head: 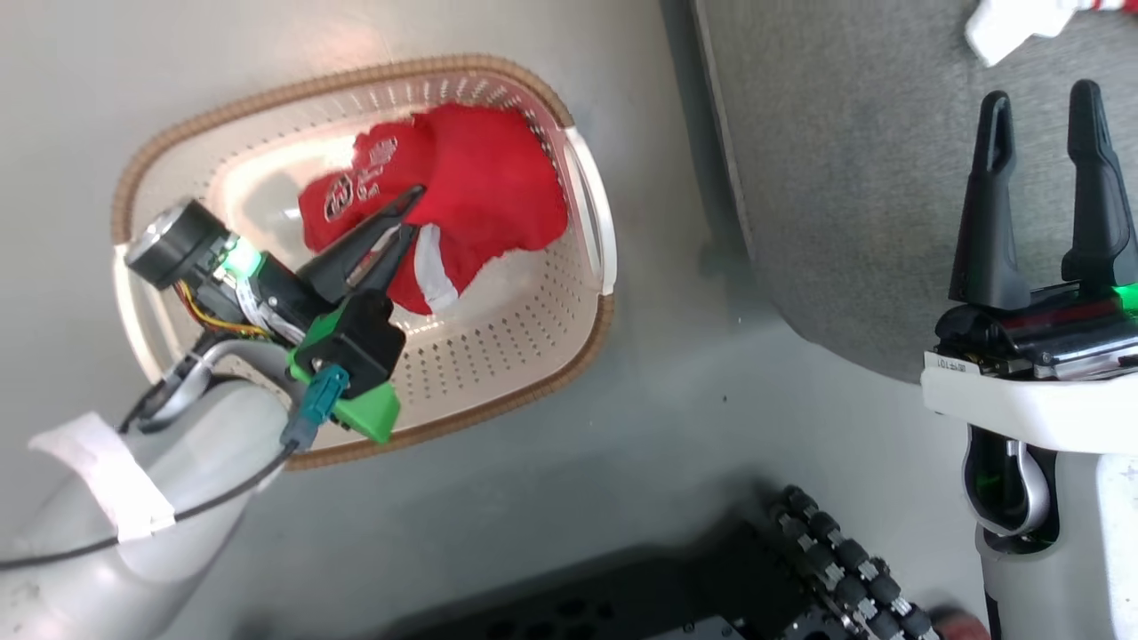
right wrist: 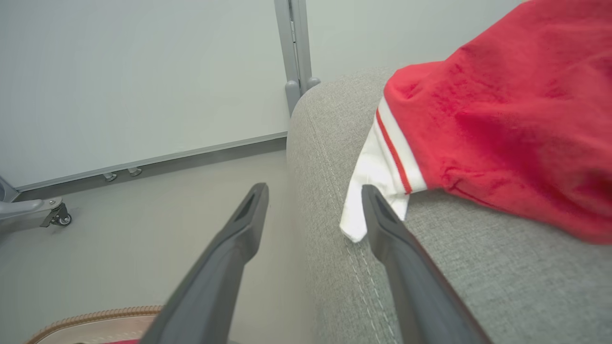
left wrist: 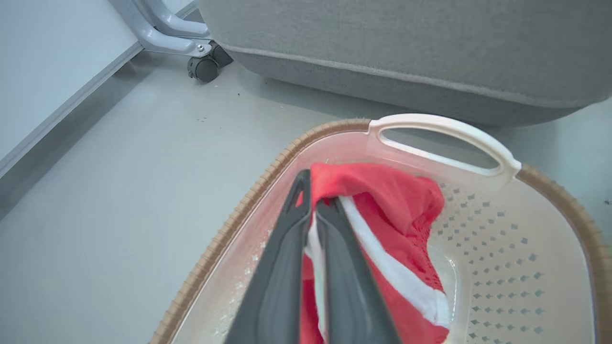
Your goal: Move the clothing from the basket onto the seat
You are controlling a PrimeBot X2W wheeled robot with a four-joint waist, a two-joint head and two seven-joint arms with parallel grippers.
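You have two pieces of clothing. The first garment point(head: 480, 187) lies in the one basket point(head: 356, 76), toward its 2 o'clock wall, with the left gripper point(head: 414, 210) pinching its white-trimmed fold. The second garment point(right wrist: 502, 129) rests on the seat point(head: 853, 196), at the basket's 3 o'clock. Your right gripper point(head: 1040, 98) is spread above the seat edge. Smooth grey floor point(head: 622, 462); pale wall panel point(right wrist: 143, 71).

White lettering is printed on the red garment point(head: 484, 191) in the basket point(head: 520, 351); too blurred to be read. A small label point(head: 951, 364) is stuck on the right wrist; chars illegible.
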